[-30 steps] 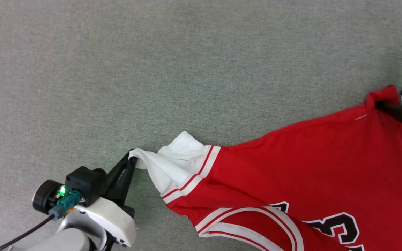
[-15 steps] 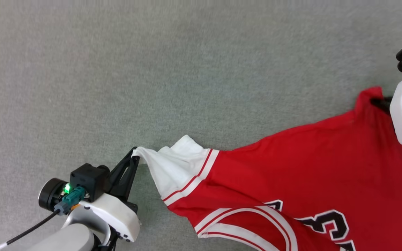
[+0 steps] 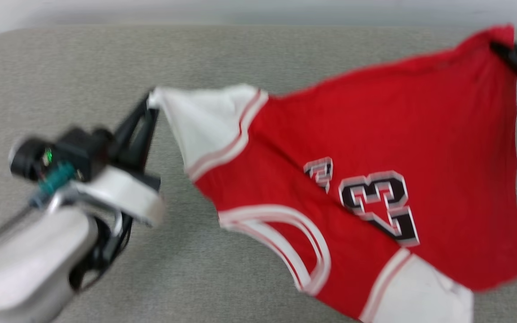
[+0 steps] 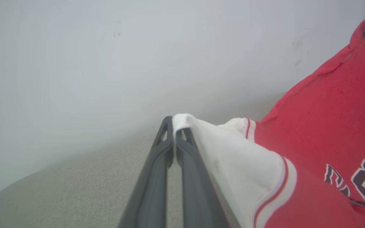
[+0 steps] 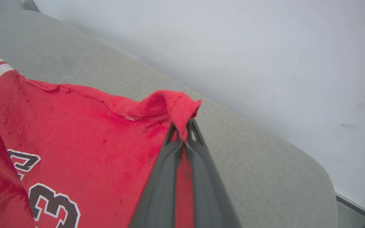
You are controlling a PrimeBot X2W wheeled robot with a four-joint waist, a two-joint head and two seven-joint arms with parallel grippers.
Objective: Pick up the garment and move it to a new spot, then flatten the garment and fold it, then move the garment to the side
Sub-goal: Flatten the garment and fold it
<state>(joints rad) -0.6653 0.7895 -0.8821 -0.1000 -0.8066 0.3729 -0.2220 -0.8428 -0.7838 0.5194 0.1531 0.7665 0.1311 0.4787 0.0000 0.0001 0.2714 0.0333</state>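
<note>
— Where's the garment (image 3: 352,134) rn?
— Strung out btwn both claws over the grey tabletop (image 3: 240,58), front side facing us. Top edge is pulled taut, the rest sags toward the near side.
— Left claw (image 3: 153,101)?
— Pinched tight, no gap btwn the fingers (image 4: 157,164), w/ the tip of the white sleeve (image 3: 204,125) caught in it. Left wrist view shows the white cloth folding over the tips.
— And the right claw (image 3: 498,47)?
— Clamped tight too, on a red hem corner (image 5: 173,104); the cloth runs down btwn its two fingers. In the head view it's mostly cut off at the right edge, just the dark tips showing.
— Can you read the print?
— "23" (image 3: 377,202), black w/ white edging, yes. The letters beside it only partly show, can't read them. Whole head view is smeared, esp. the left arm (image 3: 29,260).
— Other sleeve?
— Second sleeve (image 3: 420,296) is low down, white, clipped at the bottom edge of the head view. Neck trim (image 3: 285,242), white-red stripes, loops just left of it.
— Is the low part touching the tabletop?
— Can't tell. Behind it all, a plain pale wall (image 4: 74,63).
</note>
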